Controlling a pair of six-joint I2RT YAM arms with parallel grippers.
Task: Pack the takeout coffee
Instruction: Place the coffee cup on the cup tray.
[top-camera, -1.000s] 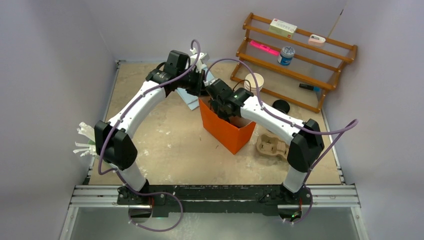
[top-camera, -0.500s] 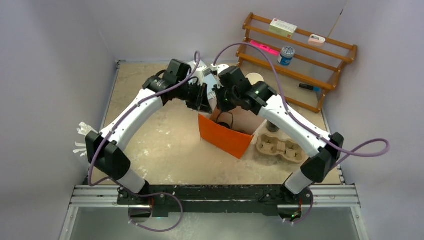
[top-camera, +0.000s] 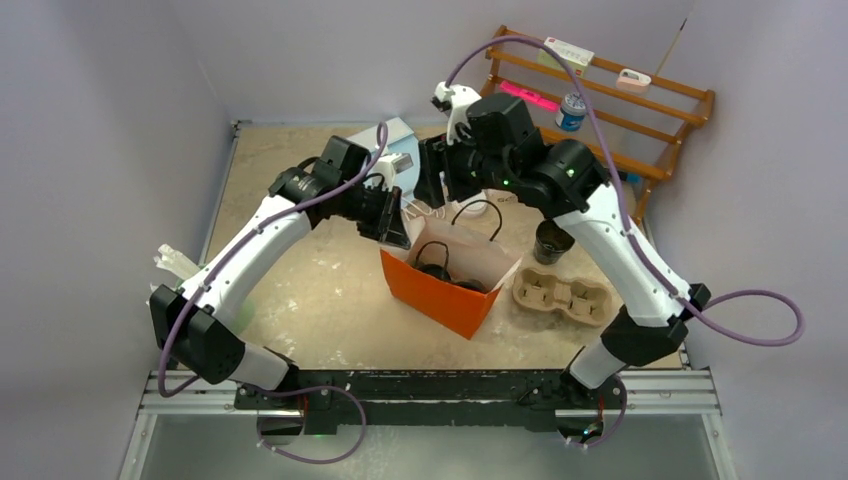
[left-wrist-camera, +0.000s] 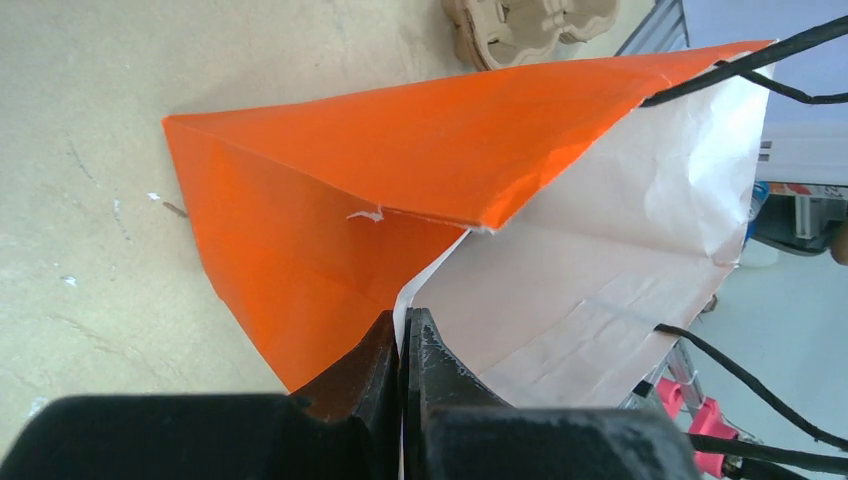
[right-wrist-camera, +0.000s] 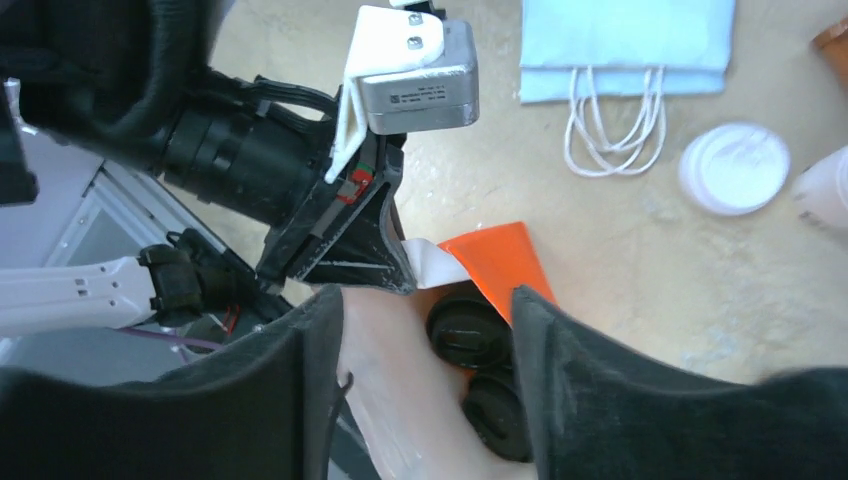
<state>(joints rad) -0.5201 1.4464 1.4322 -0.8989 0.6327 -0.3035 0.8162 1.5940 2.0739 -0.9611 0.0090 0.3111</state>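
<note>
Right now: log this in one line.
left end effector: shut on orange bag rim; right end effector: open above bag; two lidded cups: in bag; third cup: outside

Left hand (left-wrist-camera: 402, 330) clamped on the white-lined rim of the orange bag (left-wrist-camera: 330, 190), pulp carrier (left-wrist-camera: 530, 25) beyond.
</note>
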